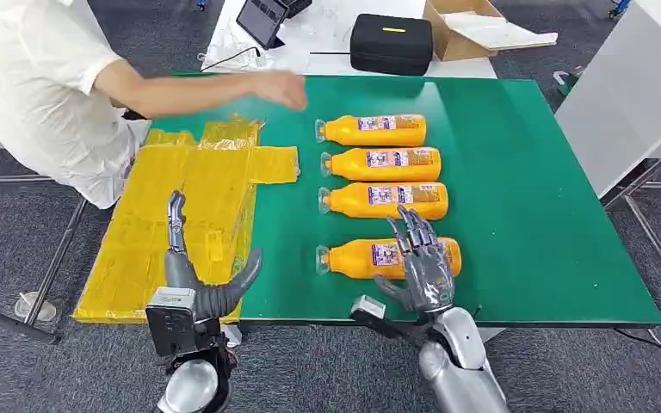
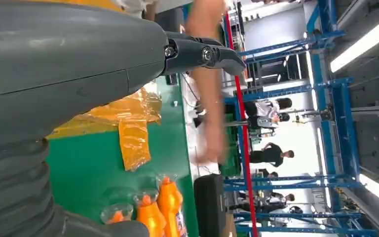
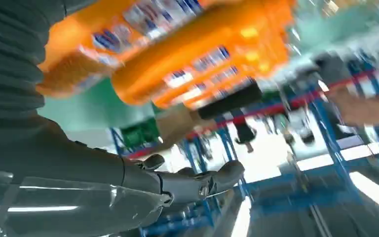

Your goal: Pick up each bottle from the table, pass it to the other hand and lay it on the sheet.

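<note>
Several orange juice bottles lie in a row on the green table [image 1: 534, 198], caps pointing left. The nearest bottle [image 1: 353, 256] sits by the front edge. Over its right half hovers my right hand [image 1: 422, 262], fingers spread, holding nothing. In the right wrist view the bottles [image 3: 187, 64] are close and blurred. My left hand [image 1: 194, 275] is open, fingers apart, above the near edge of the crumpled yellow sheet [image 1: 181, 215] on the table's left. The sheet [image 2: 128, 123] and the bottle caps [image 2: 148, 202] appear in the left wrist view.
A person in white leans in from the upper left, their hand [image 1: 280, 89] over the table near the sheet's far corner. A black case [image 1: 390, 43], a cardboard box [image 1: 473, 26] and a tablet [image 1: 262, 19] stand on the white table behind.
</note>
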Action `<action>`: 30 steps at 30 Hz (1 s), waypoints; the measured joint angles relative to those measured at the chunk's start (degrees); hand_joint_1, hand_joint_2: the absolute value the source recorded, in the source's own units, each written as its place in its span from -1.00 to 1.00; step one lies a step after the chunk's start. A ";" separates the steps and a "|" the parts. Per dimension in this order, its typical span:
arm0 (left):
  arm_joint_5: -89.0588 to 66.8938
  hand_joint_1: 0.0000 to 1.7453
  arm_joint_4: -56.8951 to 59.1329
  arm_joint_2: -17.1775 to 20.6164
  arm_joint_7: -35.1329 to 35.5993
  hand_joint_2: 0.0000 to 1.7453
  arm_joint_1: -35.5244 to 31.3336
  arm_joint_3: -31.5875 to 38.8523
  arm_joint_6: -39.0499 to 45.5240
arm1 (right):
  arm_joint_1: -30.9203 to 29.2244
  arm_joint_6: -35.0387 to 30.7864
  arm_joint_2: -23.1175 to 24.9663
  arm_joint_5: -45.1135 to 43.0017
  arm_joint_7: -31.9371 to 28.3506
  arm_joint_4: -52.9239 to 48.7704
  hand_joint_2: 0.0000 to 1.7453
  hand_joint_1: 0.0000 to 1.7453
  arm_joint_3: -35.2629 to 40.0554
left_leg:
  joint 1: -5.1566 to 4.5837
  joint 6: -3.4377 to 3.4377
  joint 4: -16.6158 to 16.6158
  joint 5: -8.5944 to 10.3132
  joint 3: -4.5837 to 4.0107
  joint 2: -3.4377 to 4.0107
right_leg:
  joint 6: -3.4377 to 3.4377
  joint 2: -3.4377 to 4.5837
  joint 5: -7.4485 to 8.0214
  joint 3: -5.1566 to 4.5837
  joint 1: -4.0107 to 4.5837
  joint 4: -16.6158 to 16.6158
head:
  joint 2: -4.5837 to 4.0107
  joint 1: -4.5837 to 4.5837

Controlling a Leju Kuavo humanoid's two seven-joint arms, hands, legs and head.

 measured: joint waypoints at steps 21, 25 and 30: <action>0.96 -1.00 2.56 -2.01 0.00 1.00 -0.72 0.96 -6.60 | -13.32 12.38 -6.82 -3.80 8.34 17.09 1.00 -1.00 9.70 | -0.05 0.08 0.01 0.09 -0.05 -0.03 | 0.14 -0.01 0.10 -0.02 -0.04 0.00 | 0.00 0.00; 1.95 -1.00 2.56 -2.14 0.11 1.00 -0.64 1.75 -8.61 | -14.30 15.87 -7.56 -3.58 10.01 17.66 1.00 -1.00 11.39 | -0.06 0.09 0.01 0.11 -0.04 -0.04 | 0.15 -0.01 0.11 -0.01 -0.04 0.00 | 0.02 -0.02; 1.90 -1.00 2.51 -2.34 0.20 1.00 -0.17 2.51 -9.57 | -15.29 17.04 -8.74 -2.14 12.54 17.76 1.00 -1.00 13.66 | -0.05 0.09 0.01 0.11 -0.04 -0.04 | 0.15 -0.01 0.11 -0.01 -0.04 0.01 | 0.02 -0.02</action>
